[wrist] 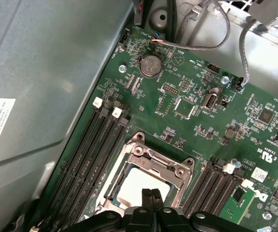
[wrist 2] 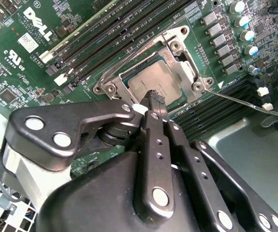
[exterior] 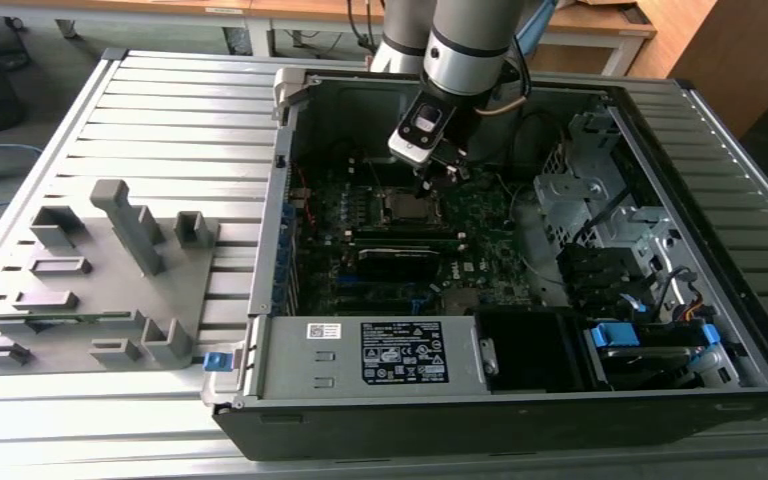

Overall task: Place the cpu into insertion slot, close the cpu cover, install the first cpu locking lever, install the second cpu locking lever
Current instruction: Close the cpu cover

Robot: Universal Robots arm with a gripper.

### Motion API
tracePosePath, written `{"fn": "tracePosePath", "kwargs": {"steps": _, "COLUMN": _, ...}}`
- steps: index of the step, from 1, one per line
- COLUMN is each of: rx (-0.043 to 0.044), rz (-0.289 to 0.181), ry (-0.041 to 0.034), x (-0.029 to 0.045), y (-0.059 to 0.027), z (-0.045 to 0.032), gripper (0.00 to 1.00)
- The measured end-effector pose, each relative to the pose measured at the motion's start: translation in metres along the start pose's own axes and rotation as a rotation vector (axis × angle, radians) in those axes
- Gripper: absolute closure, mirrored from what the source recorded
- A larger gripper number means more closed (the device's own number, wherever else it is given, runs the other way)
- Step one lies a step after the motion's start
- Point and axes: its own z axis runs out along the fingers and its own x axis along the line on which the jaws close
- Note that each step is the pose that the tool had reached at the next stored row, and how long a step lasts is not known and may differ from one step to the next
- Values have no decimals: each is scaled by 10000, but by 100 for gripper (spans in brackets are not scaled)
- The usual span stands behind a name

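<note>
In the open computer case, the insertion slot (exterior: 411,207) sits mid-board under my gripper (exterior: 440,182). The cpu (wrist 2: 147,79) lies flat in the slot, its dull silver top showing through the window of the cpu cover (wrist 2: 186,70), which lies down over it. One thin wire locking lever (wrist 2: 245,103) sticks out sideways from the socket's corner. Another lever (wrist 2: 129,55) runs along the socket side next to the memory slots. In both wrist views my gripper (wrist 2: 154,98) (wrist: 151,192) is shut, its tips right over the cpu (wrist: 129,189) and framed by the cover (wrist: 165,166).
Long black memory slots (wrist: 90,154) flank the socket on both sides. A white-labelled power supply box (exterior: 377,355) fills the case's near side, and drive cages (exterior: 598,195) stand at the exterior view's right. A grey fixture (exterior: 104,290) rests on the slatted table at the left.
</note>
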Motion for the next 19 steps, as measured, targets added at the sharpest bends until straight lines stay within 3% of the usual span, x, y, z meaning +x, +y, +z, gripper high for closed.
{"fn": "tracePosePath", "kwargs": {"steps": 19, "rx": 1, "rz": -67, "ry": -1, "x": 0, "y": 0, "z": 0, "gripper": 90}}
